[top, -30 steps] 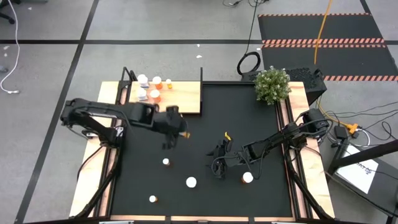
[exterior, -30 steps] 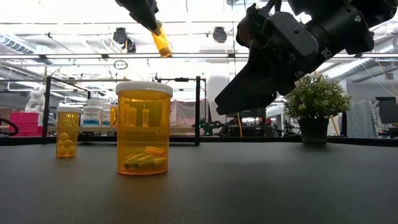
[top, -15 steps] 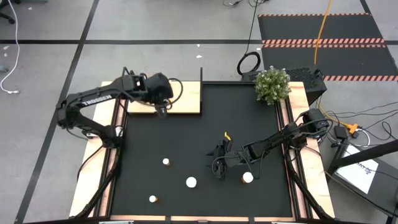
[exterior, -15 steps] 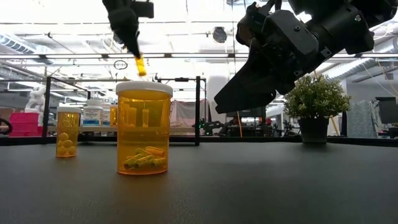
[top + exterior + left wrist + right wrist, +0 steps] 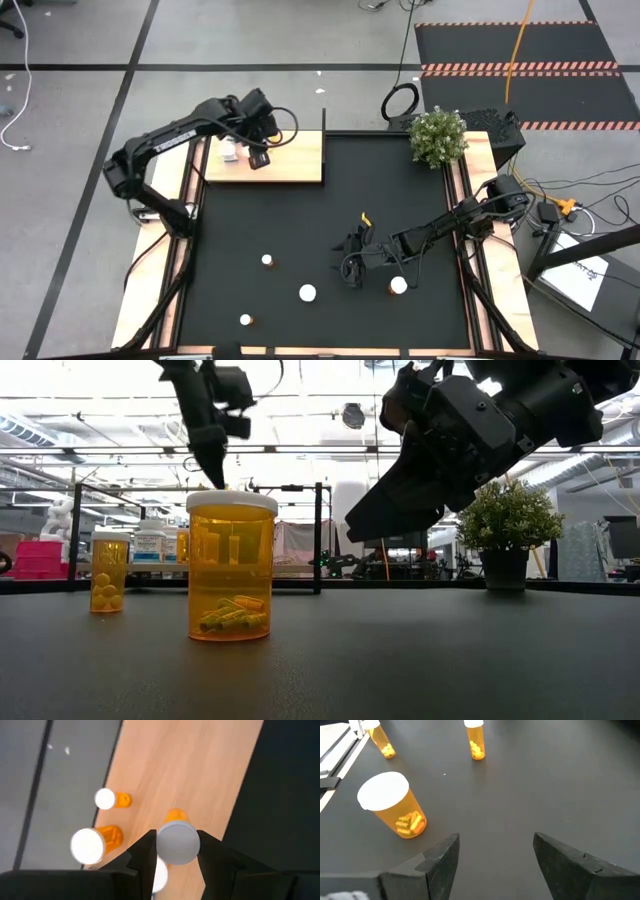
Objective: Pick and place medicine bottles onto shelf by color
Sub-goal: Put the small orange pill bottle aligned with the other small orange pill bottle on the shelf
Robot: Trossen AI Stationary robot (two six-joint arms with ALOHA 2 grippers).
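Gripping an orange bottle (image 5: 178,840) by its white cap, the left tool (image 5: 175,851) hangs over the shelf (image 5: 200,780); shelved bottles (image 5: 111,800) stand just beside it. Lower it straight, clear of those neighbours, before releasing. Well apart, the right tool (image 5: 492,857) waits open above the worktop (image 5: 545,785), near a wide bottle (image 5: 392,805).

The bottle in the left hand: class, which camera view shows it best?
The left wrist view: the bottle with its white cap sits between the left hand's fingers, above the shelf. The high view hides it under the arm; the low and right wrist views don't show it.
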